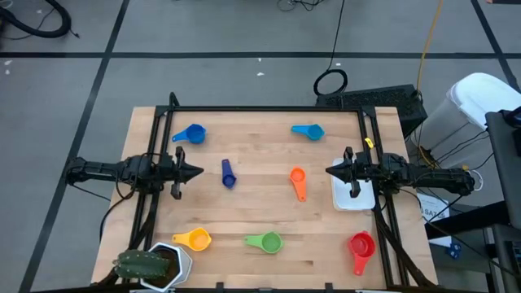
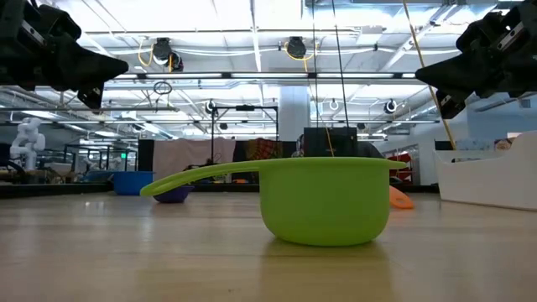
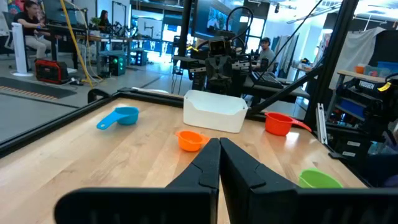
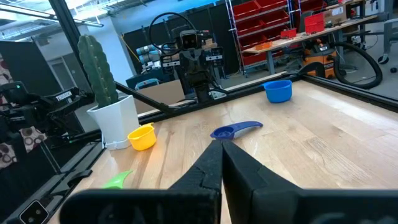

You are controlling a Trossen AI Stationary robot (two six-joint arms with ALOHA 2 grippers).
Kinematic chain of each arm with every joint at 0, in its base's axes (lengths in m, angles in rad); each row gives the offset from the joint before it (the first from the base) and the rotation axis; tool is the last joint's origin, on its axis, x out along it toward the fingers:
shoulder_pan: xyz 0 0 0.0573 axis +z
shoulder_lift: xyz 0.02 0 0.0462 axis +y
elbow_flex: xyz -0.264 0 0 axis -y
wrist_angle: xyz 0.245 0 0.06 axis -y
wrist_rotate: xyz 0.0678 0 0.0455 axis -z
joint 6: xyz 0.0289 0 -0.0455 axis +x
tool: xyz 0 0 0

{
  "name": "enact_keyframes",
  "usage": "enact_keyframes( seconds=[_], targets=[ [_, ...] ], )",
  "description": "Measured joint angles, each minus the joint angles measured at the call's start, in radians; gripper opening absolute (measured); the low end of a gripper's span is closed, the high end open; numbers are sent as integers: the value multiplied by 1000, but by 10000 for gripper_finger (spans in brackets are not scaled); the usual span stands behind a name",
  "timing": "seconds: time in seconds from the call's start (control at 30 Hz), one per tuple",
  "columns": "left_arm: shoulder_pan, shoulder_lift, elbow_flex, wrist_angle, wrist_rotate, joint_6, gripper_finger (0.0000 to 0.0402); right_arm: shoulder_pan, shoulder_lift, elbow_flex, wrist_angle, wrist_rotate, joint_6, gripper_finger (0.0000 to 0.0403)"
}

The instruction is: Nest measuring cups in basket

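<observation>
— Where do the two arms sit?

— At mid-height on either side of the pale wooden counter (image 1: 260, 203). The left tool (image 1: 198, 172) has its fingers pressed together, holding nothing. The right tool (image 1: 329, 170) is likewise closed and empty, above the small white rectangular plastic basket (image 1: 358, 201).

— And the cups?

— All seven lie scattered on the counter, none in the basket. A blue plastic measuring cup (image 1: 192, 133) and a lighter blue plastic scoop (image 1: 309, 130) are at the far edge. The dark blue cup (image 1: 229, 173) and the small orange cup (image 1: 298, 181) lie in the middle. Along the near edge: the yellow cup (image 1: 194, 238), the green cup (image 1: 266, 242) and the red cup (image 1: 361, 247).

— Anything else?

— A white hexagonal pot with a green cactus (image 1: 156, 264) at the near left corner.
</observation>
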State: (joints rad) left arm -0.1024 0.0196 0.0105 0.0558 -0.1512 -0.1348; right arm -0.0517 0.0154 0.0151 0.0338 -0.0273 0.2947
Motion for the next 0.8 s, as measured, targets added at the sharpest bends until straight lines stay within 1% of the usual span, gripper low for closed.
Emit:
enact_keyframes(
  seconds=[0.67,0.73,0.8],
  targets=[
    [0,0,0,0,0,1,10,0,0,0,0,0,0,0],
    [0,0,0,0,-2,57,10,0,0,0,7,0,1,0],
    [0,0,0,0,-7,167,10,0,0,0,45,0,39,0]
  ],
)
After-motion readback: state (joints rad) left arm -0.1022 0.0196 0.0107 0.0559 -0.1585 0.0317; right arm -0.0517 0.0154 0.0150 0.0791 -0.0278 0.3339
